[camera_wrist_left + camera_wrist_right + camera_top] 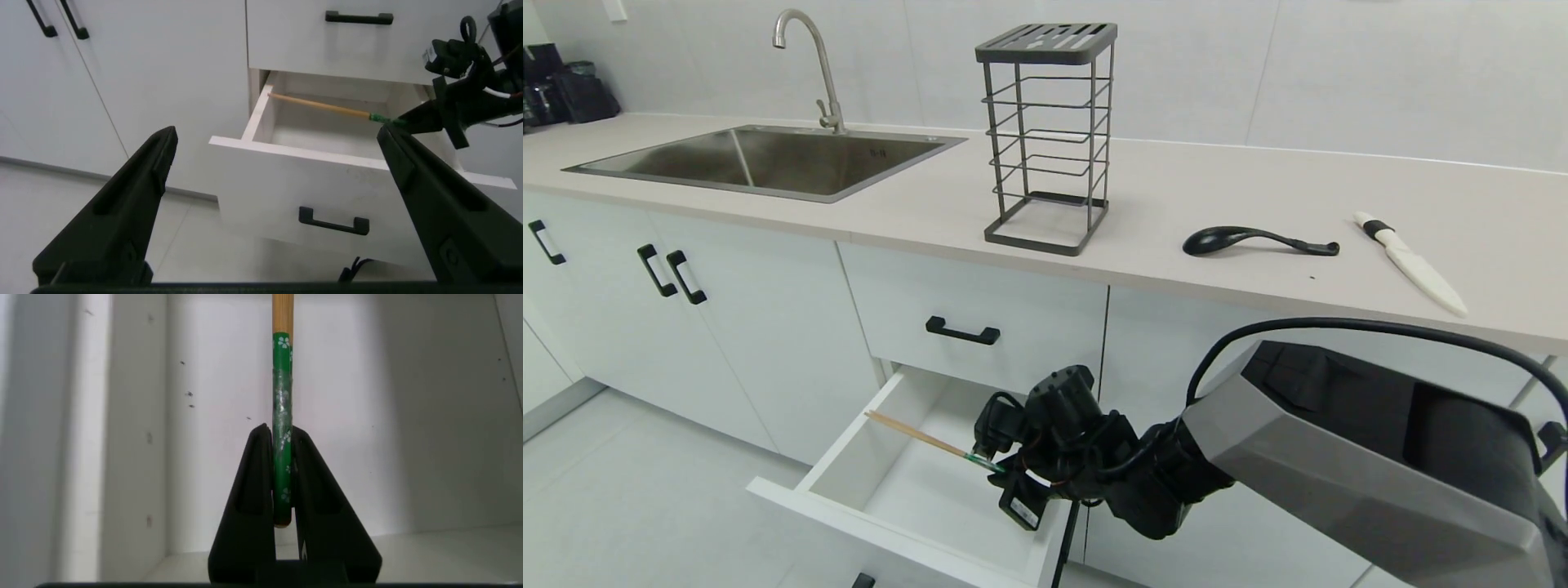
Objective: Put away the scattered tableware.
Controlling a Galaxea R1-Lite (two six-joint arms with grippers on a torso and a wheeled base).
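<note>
With the right claw (990,464) (282,434), clamps a pair of chopsticks by their green ends, shafts stretching ahead of the claw over the open drawer (792,495) (310,184) beneath. Holds the left claw (276,135) spread apart, facing that drawer's front.

You have the right gripper (995,464) low in front of the cabinets, clamped on the green ends of a pair of chopsticks. The sticks slant out over the open drawer (845,447). Up on the counter (1176,188) a wire rack (1045,42) stands upright. To its right lies a black spoon (1258,239), then a white knife (1411,265), near the spoon but not touching it. The sink (768,163) is at the counter's left end.
</note>
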